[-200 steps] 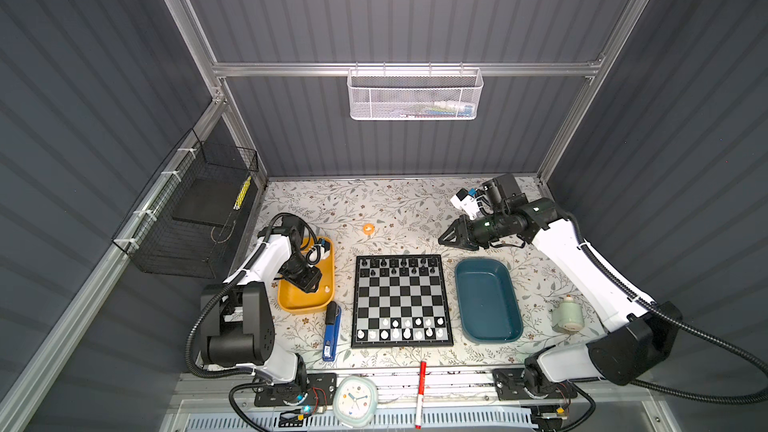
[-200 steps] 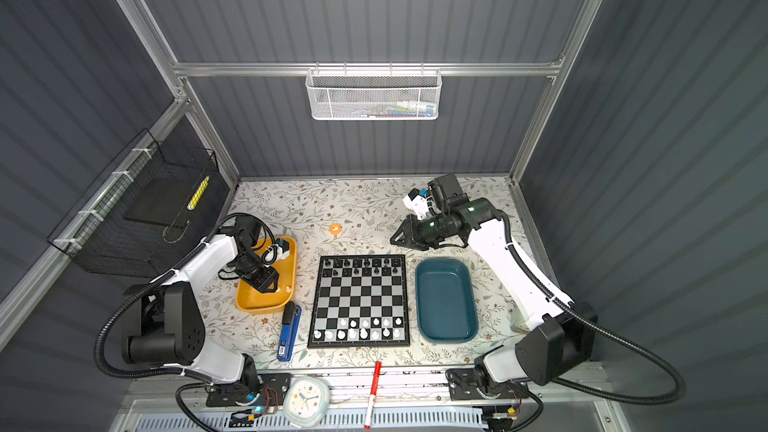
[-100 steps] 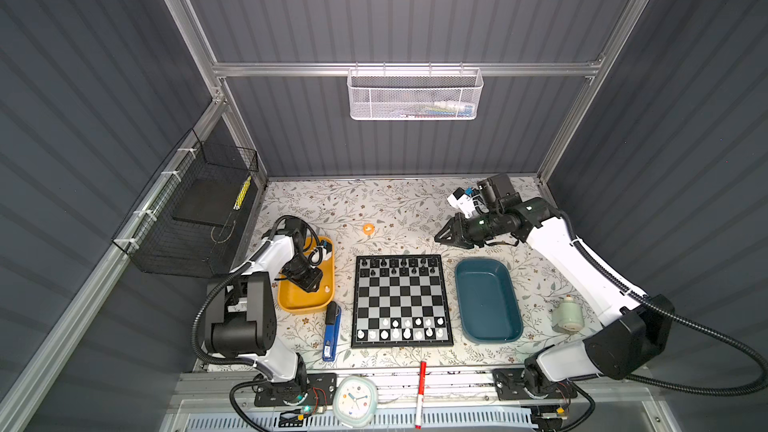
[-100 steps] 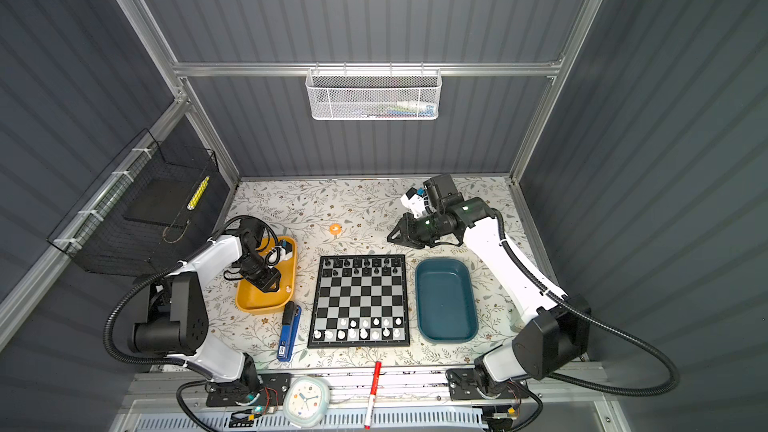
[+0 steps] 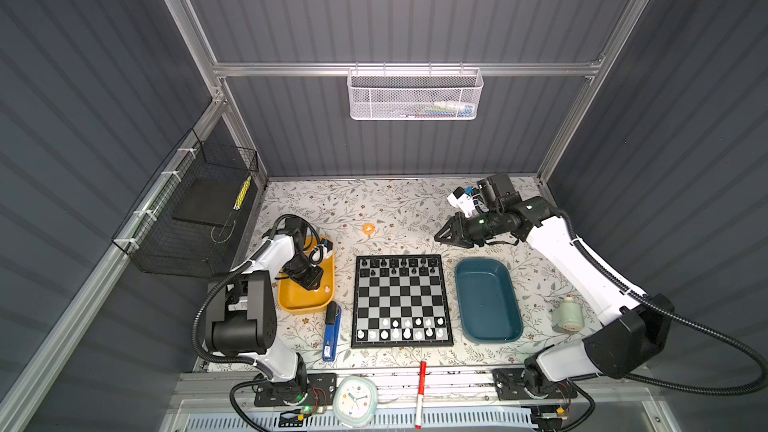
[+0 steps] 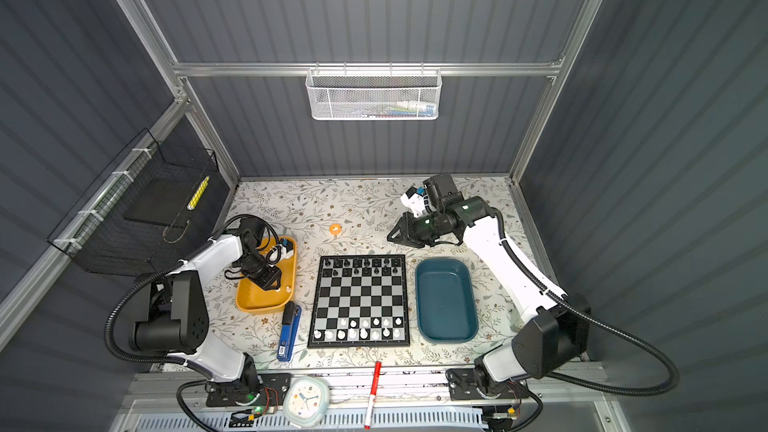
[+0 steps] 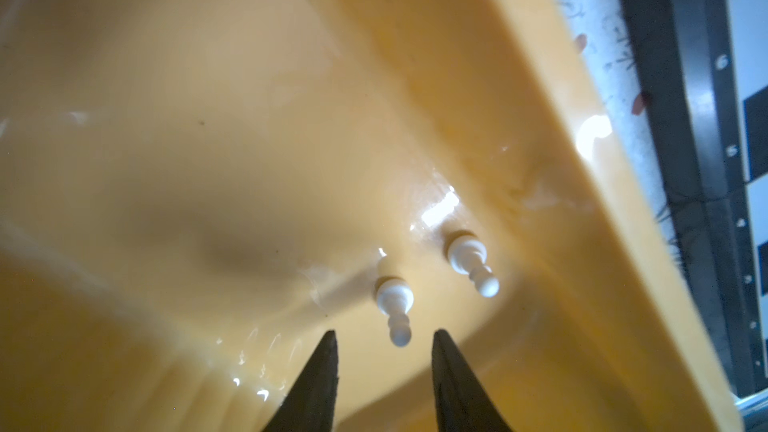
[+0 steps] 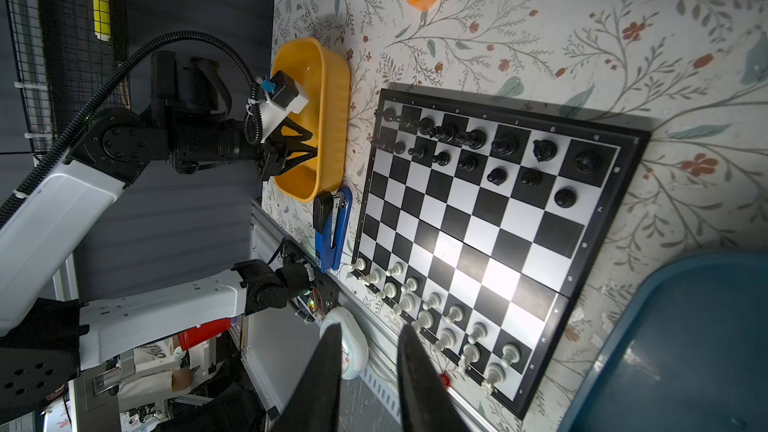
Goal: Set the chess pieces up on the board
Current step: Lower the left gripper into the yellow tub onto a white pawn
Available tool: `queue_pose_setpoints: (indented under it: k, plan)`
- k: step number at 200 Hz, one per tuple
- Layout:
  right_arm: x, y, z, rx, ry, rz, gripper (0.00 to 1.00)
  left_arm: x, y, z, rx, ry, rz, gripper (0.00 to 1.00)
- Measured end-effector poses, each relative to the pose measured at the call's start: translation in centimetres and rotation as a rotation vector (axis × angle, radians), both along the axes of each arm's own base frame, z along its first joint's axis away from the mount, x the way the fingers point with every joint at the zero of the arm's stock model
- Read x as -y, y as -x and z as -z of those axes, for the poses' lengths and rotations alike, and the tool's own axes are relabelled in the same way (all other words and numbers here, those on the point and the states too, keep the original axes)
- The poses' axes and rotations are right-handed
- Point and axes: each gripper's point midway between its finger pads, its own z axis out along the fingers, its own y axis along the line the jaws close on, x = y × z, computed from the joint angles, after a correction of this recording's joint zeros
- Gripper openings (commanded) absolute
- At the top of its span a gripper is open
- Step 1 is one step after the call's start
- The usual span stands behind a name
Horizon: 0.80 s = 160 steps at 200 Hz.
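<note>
The left gripper (image 7: 385, 333) had its jaws parted on nothing, tips just short of a small round-headed white pawn (image 7: 395, 297) in the yellow tray (image 7: 208, 118). A second pawn (image 7: 467, 259) sat just beside it. The right gripper (image 8: 370, 328) hung narrowly open and empty above the table, past the far edge of the board (image 5: 401, 297). Black pieces (image 5: 398, 266) lined the far two rows and white pieces (image 5: 402, 327) most of the near two, though they were too small to count surely. The teal tray (image 5: 486, 301) held nothing, so those two pawns seemed the last to place.
</note>
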Motion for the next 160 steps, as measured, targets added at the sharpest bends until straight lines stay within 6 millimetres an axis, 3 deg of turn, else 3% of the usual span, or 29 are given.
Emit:
queue_pose_setpoints:
  k: [160]
  plan:
    - [0.26,-0.05,0.73,-0.013,0.027,0.004,0.27,0.39,-0.06,0.74,-0.014,0.006,0.031,0.35]
